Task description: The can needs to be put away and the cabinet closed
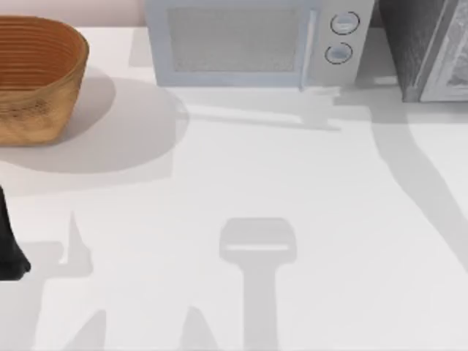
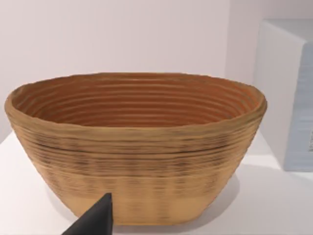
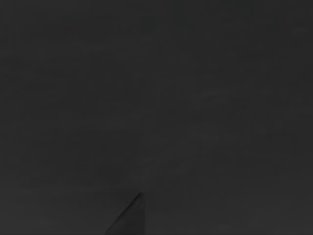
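Fingers first: one dark fingertip of the left gripper [image 2: 95,218] juts into the left wrist view in front of the basket, and whether the pair stands apart or together I cannot tell. From above, a black piece of the left arm [image 1: 9,245] sits at the desk's left edge, over a white desk [image 1: 241,168] crossed by soft grey shadows, among them a paddle-shaped one near the middle and a long slanted band on the right. Farther back on the left stands a woven basket [image 1: 33,80], oval, ribbed inside, orange-brown within and tan outside; the left wrist view faces it [image 2: 137,161] squarely, resting on the desk with a plain pale wall [image 2: 117,34] behind it. Along the far edge, just right of the basket, sits a pale grey-blue microwave [image 1: 248,44], door shut, with two round dials at its right end; its side shows beside the basket [image 2: 288,98]. At the far right corner stands a grey cabinet [image 1: 428,47]. The right wrist view is dark. I cannot tell where the can is.
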